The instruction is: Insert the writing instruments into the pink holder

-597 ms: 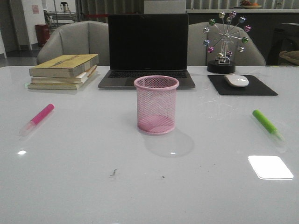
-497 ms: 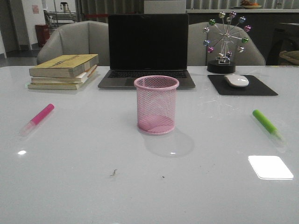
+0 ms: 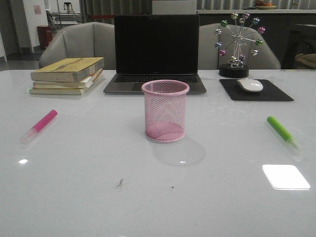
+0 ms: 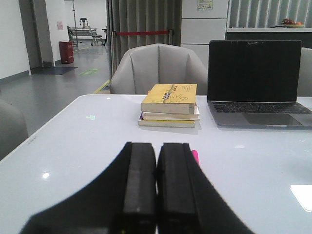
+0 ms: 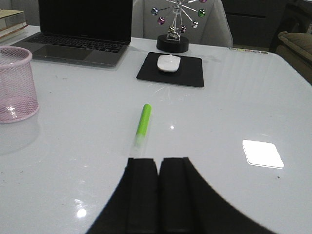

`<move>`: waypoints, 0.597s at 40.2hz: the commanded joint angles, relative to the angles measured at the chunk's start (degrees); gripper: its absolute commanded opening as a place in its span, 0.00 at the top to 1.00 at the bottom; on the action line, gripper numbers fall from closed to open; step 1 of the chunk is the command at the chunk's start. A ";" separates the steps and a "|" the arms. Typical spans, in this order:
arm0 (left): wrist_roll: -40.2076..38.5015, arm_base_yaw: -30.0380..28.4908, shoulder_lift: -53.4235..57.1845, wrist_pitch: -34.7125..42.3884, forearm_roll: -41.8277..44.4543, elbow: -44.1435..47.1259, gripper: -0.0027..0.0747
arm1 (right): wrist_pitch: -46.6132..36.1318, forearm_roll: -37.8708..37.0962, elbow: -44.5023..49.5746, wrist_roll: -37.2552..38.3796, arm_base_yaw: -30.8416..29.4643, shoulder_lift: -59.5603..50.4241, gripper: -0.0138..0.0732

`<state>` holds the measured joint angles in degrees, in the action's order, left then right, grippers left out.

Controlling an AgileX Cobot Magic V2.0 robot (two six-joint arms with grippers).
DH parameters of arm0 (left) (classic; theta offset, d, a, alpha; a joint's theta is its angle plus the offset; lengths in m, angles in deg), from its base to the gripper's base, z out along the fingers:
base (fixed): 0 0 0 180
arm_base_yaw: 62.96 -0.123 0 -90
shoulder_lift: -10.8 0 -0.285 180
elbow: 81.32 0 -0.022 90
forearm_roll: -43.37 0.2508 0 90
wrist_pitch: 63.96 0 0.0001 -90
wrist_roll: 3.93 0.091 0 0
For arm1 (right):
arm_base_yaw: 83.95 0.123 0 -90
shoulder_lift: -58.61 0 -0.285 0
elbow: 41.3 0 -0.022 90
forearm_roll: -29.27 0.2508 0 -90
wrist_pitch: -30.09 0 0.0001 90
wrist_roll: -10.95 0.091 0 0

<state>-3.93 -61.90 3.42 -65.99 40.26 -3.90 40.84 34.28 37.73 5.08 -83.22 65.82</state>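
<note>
Your pink holder stands upright at the middle of the white surface, nothing inside it. The pink highlighter lies flat well to its left, the green highlighter flat well to its right, both apart from the holder. Your left gripper has its fingers pressed together on nothing, the pink highlighter's tip just beyond them. Your right gripper is likewise closed and empty, the green highlighter just ahead. Behind the holder: laptop, stacked books, computer mouse on a black pad, ferris-wheel ornament.
</note>
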 commanded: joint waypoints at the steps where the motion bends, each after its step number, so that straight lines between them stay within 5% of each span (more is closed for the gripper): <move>1: 0.00 0.25 0.97 4.84 -0.45 0.93 0.82 | -4.74 0.10 -0.38 -0.19 -0.25 -1.10 0.78; 24: 0.00 0.25 0.97 5.30 -0.45 0.93 0.82 | -5.16 -0.34 -0.38 -0.19 -0.25 -1.10 0.78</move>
<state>-3.93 -61.90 3.42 -65.88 40.26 -3.90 40.84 34.17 37.73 5.08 -83.22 65.82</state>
